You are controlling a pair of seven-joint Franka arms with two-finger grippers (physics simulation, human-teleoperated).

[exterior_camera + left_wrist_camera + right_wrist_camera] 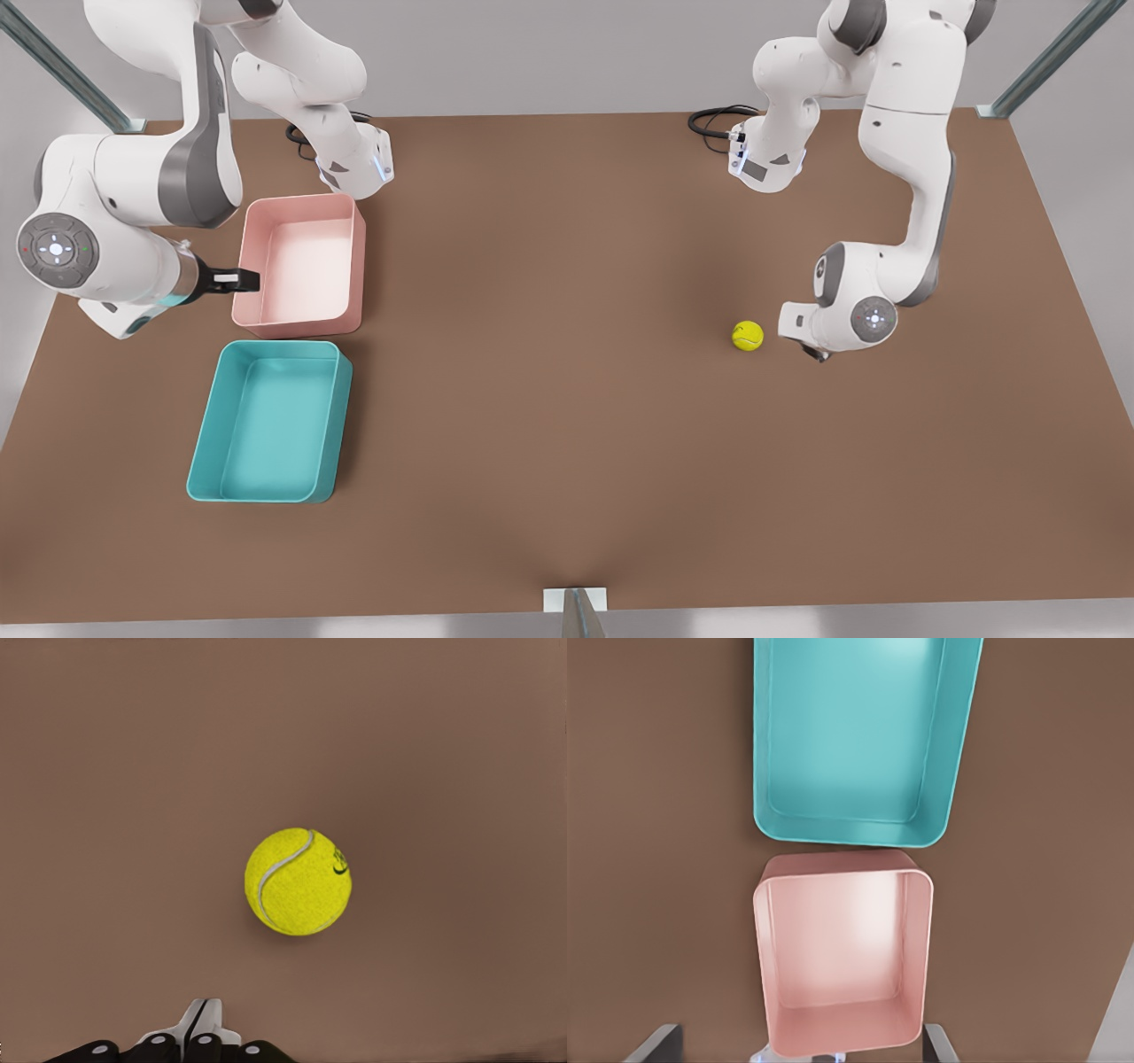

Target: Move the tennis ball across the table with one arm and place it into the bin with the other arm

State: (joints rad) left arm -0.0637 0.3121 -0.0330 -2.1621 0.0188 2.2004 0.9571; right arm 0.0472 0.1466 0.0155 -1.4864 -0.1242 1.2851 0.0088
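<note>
The yellow-green tennis ball lies on the brown table toward the front view's right. My left gripper hangs low just to the ball's right in the front view, apart from it, fingers shut together and holding nothing. The teal bin sits empty at the front view's left. My right gripper hovers open at the pink tray's outer edge, behind the bin.
An empty pink tray stands right behind the teal bin, nearly touching it. Black cables lie by the arm bases at the table's far edge. Bare tabletop stretches between the ball and the trays.
</note>
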